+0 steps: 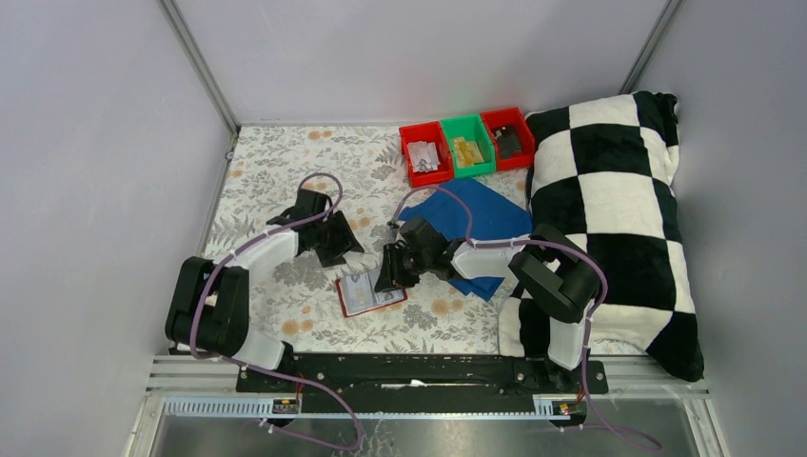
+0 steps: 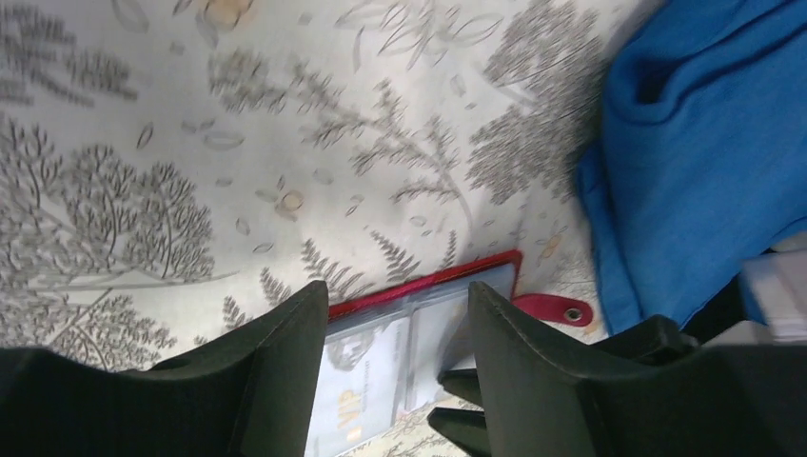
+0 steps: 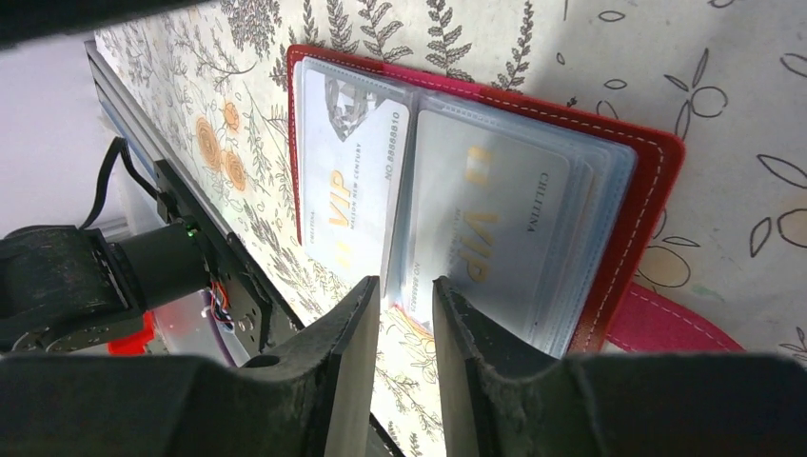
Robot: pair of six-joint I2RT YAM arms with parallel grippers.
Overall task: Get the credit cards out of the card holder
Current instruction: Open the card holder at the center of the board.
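Observation:
The red card holder (image 1: 371, 292) lies open on the floral tablecloth, its clear sleeves facing up. Two pale credit cards with gold lettering show in the sleeves: one on the left page (image 3: 347, 181), one on the right page (image 3: 495, 228). The red strap tab (image 2: 552, 309) sticks out beside the blue cloth. My left gripper (image 1: 350, 257) is open, its fingers straddling the holder's far edge (image 2: 428, 286) with a pale card (image 2: 366, 381) showing between them. My right gripper (image 3: 403, 284) stands narrowly open at the holder's near edge, by the sleeves' middle fold; tablecloth shows through the gap.
A blue cloth (image 1: 485, 214) lies right behind the right arm. Three small bins stand at the back: red (image 1: 423, 152), green (image 1: 467, 145), red (image 1: 507, 138). A black-and-white checked pillow (image 1: 609, 219) fills the right side.

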